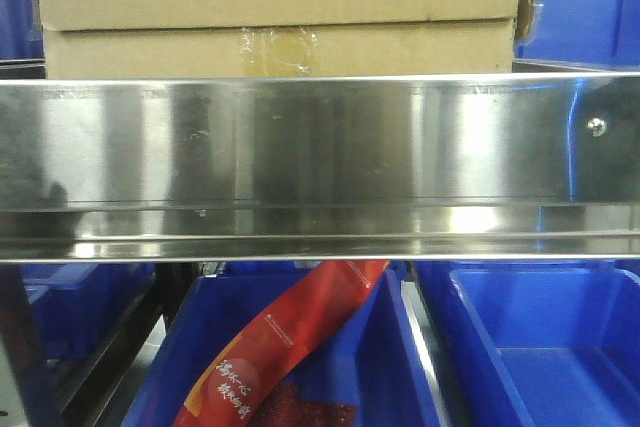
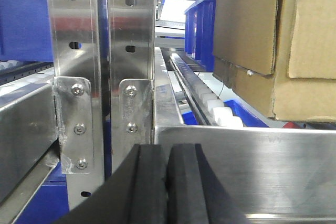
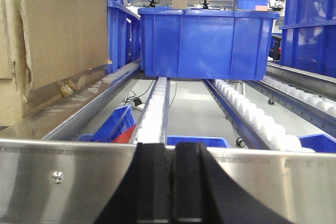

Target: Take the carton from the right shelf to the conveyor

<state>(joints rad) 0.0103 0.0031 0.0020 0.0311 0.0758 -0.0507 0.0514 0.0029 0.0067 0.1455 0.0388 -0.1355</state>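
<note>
A brown cardboard carton (image 1: 280,12) sits on the shelf behind a steel front rail (image 1: 320,162). It also shows at the right of the left wrist view (image 2: 283,40) and at the left of the right wrist view (image 3: 52,40). My left gripper (image 2: 167,182) is shut and empty, low in front of the steel rail, left of the carton. My right gripper (image 3: 173,182) is shut and empty, in front of the rail, right of the carton. Neither gripper shows in the front view.
A blue bin (image 3: 207,40) stands on the roller track to the right of the carton. Upright steel posts (image 2: 102,77) stand at the shelf's left. Below the shelf are blue bins (image 1: 530,347), one holding a red packet (image 1: 280,347). White rollers (image 3: 257,114) line the tracks.
</note>
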